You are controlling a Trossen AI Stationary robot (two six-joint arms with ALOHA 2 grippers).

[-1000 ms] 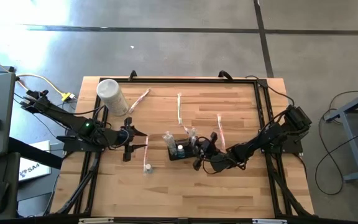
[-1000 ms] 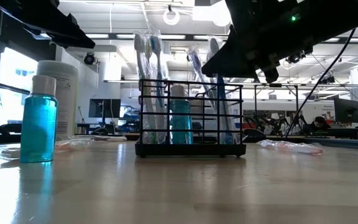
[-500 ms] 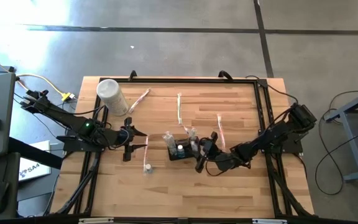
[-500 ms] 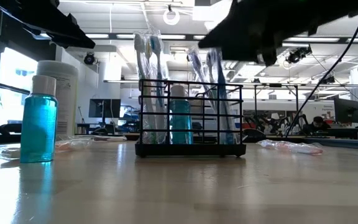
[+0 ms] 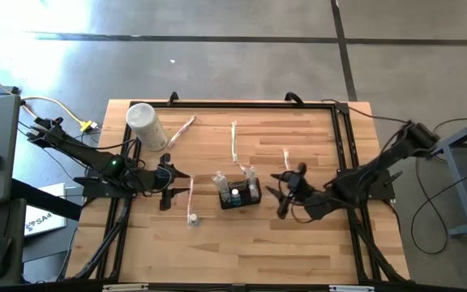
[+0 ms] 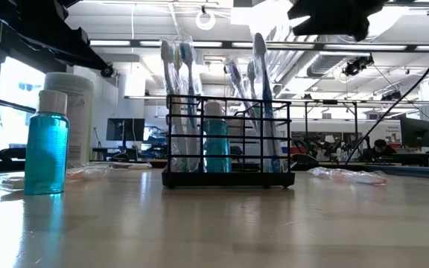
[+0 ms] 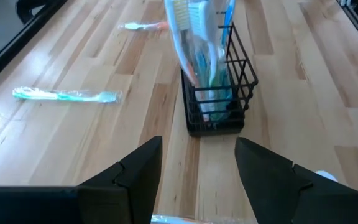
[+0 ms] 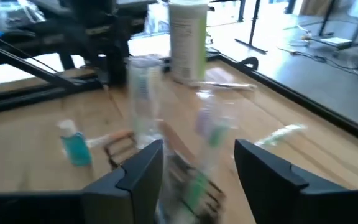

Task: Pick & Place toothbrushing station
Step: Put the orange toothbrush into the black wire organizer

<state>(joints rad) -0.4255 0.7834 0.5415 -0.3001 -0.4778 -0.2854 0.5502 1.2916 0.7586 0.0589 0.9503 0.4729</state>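
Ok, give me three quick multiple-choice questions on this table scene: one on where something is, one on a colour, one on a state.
1. Where is the white canister?
A. far left corner
B. near right corner
C. inside the holder

2. What colour is the liquid in the loose bottle?
A. red
B. blue
C. yellow

3. The right end effector is:
A. shut on the holder
B. open and empty
C. shut on a toothbrush

Answers:
1 A, the high view shows it there.
2 B, seen in the low view.
3 B, its fingers stand apart beside the holder.
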